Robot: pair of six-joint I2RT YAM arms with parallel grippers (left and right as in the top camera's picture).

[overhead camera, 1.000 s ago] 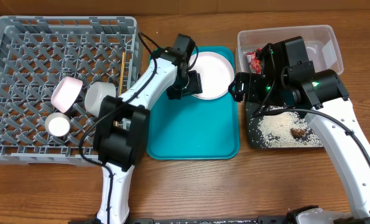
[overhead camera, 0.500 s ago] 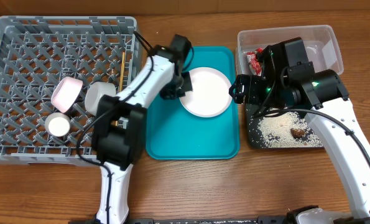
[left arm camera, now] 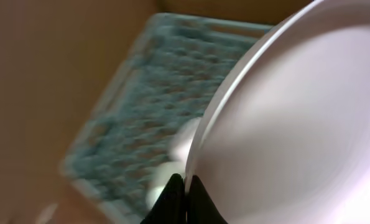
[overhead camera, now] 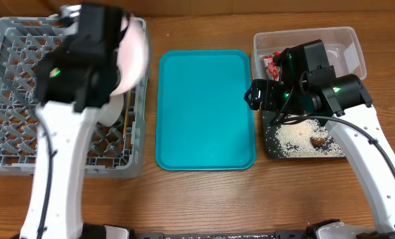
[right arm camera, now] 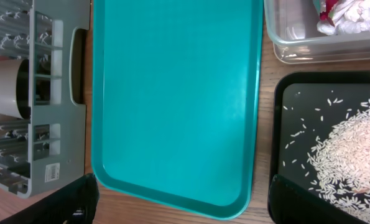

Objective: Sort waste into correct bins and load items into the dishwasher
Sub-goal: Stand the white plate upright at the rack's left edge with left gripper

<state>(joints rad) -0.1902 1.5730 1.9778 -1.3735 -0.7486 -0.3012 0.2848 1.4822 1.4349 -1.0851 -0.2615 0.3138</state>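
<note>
My left gripper (left arm camera: 180,198) is clamped on the rim of the large round pale-pink plate (left arm camera: 296,124); in the left wrist view I see the two black fingers pinching its edge from either side. The left arm is raised and blurred, and it holds the plate tilted above the right side of the large square grey plastic dish rack (overhead camera: 11,79). A pale round vessel (right arm camera: 7,87) lies on its side among the rack's pegs; I cannot tell which dish it is.

My right gripper (overhead camera: 255,94) hangs over the right edge of the flat teal tray (overhead camera: 206,106), jaws spread wide, one finger showing at each lower corner of the right wrist view. Just beside it, the clear plastic rectangular tub (overhead camera: 346,32) holds the crinkled red wrapper (overhead camera: 271,63) and white crumpled paper scraps (right arm camera: 349,18). In front of the tub, the shallow black rectangular tray (overhead camera: 270,151) carries loose white rice grains (overhead camera: 293,136) and the small dark brown food lump (overhead camera: 318,141).
</note>
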